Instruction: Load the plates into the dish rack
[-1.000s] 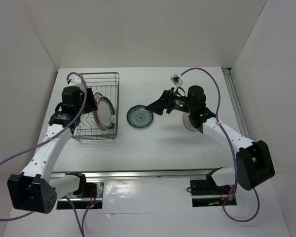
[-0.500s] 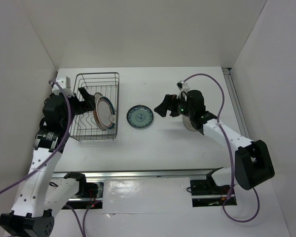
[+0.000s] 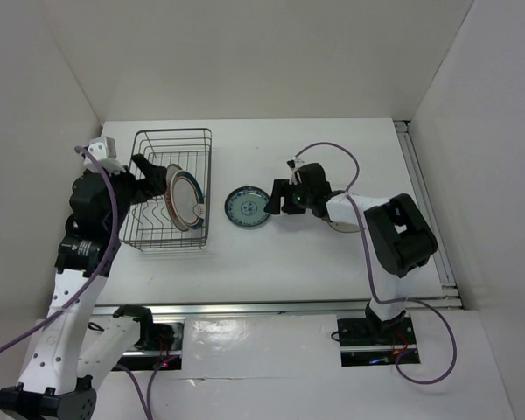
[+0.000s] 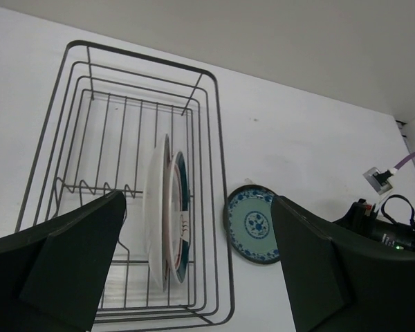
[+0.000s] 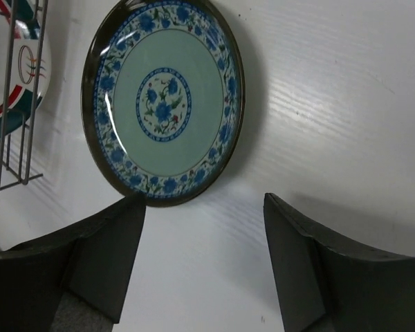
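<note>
The teal-blue patterned plate (image 3: 248,208) lies flat on the table just right of the dish rack (image 3: 144,229); it fills the upper right wrist view (image 5: 162,104). My right gripper (image 3: 273,199) is open and empty, low at the plate's right edge, its fingers (image 5: 76,263) just short of the rim. Two plates stand upright in the rack's right half: the teal-and-red ringed one (image 4: 178,207) and a white one (image 4: 155,207) seen edge-on. My left gripper (image 3: 150,172) is open and empty, raised over the rack's left side.
The dish rack's wire wall (image 5: 14,104) stands close left of the flat plate. A pale round object (image 3: 341,225) lies partly hidden under my right arm. A metal rail (image 3: 424,201) runs along the table's right edge. White walls enclose the back and sides.
My left arm has drawn back from the rack toward the left, leaving the plates standing there. My right arm has folded down, with its gripper now low beside the teal-blue plate.
</note>
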`<state>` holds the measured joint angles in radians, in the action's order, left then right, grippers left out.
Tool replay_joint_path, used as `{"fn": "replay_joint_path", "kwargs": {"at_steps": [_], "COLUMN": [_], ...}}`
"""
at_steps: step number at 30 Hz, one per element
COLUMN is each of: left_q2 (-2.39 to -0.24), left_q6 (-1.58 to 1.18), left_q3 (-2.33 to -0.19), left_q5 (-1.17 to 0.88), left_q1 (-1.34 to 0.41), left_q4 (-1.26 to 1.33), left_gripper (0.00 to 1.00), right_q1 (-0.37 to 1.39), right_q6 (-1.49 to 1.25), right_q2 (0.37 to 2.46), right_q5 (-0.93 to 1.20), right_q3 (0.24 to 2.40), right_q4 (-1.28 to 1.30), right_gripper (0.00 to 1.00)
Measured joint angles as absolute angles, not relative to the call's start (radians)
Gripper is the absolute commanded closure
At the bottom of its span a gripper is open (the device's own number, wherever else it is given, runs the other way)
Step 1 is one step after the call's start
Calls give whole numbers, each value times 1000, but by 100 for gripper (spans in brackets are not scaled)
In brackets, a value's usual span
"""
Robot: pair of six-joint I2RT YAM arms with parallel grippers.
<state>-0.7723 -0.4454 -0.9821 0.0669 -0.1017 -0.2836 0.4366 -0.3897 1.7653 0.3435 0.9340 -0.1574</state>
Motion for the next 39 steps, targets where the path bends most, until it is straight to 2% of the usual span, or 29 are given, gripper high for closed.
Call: {"fn": "replay_joint_path", "kwargs": {"at_steps": [2, 8, 12, 14, 16, 19, 29, 33, 39], "left_q2": [-785, -788, -794, -800, -810, -830, -899, -920, -936], "left_q6": [-451, -453, -453, -453, -453, -452, -452, -443, -413], "left_q3": [-982, -982, -982, -982, -982, -984, -995, -1002, -1002], "left_q5": [102, 151, 156, 155, 152, 149, 121, 5, -267], "left_q1": [-102, -102, -102, -102, -102, -102, -102, -102, -102], "left_q4": [-300, -308, -313, -315, -315, -316, -337, -332, -279], "left_gripper": [0, 0, 0, 0, 0, 0, 0, 0, 0], "right_q1": [437, 437, 436, 436, 436, 436, 415, 396, 397], "right_q6": [-385, -379, -387, -394, -400, -419, -459, -450, -432], "right_q2": [1809, 1937, 1986, 2003, 2016, 2034, 2023, 1935, 1671], "right_q5": [343, 357, 382, 400, 411, 438, 464, 401, 312], "right_q3": [972, 1059, 1098, 1102, 1102, 1105, 1105, 1103, 1120], "right_q4": [-158, -182, -216, -246, -262, -277, -259, -188, -91], "right_gripper": [27, 49, 57, 65, 83, 100, 100, 100, 100]}}
